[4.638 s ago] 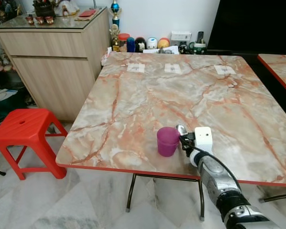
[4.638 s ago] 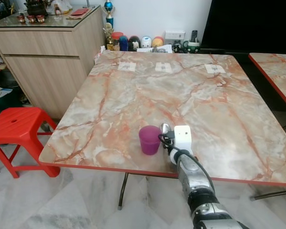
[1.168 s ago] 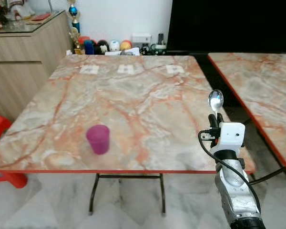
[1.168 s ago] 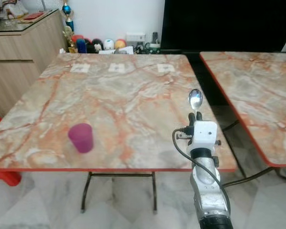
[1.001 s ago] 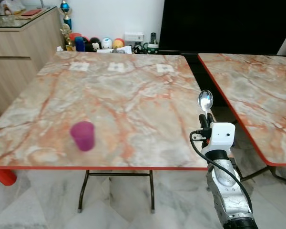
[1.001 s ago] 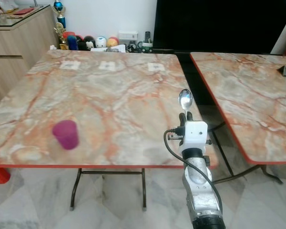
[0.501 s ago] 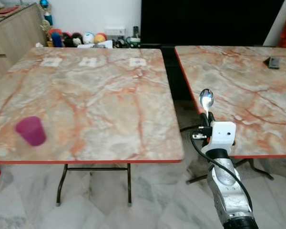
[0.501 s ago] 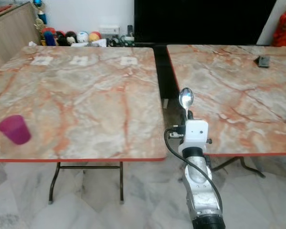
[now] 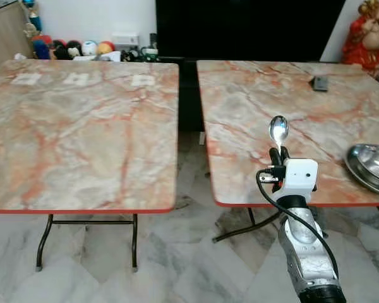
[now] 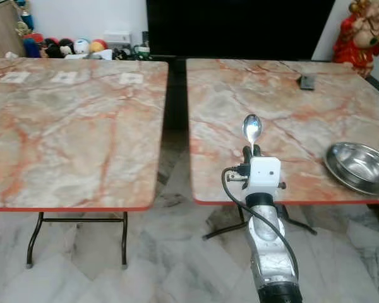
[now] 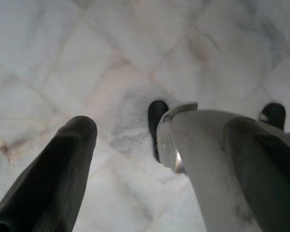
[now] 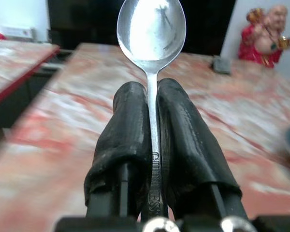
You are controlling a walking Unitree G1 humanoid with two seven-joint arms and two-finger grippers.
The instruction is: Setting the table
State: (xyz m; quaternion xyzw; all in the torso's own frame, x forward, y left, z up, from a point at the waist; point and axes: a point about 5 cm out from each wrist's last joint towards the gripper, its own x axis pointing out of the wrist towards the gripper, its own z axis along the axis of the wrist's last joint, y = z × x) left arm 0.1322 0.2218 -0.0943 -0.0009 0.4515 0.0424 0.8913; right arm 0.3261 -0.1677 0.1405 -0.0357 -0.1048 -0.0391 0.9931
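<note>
Metal spoon (image 12: 151, 29) stands clamped in right hand (image 12: 152, 96).

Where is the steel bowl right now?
In the eye views the bowl sits near the front right edge of the right-hand table, to the right of the spoon in the right claw.

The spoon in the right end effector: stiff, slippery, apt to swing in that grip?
The spoon looks like polished metal, so probably stiff and light. Its thin handle is pinched between the right end effector's two black fingers, bowl up; the smooth finish could let it pivot or slide if jolted. Set on the marble-pattern table, it would likely lie flat rather than roll.
</note>
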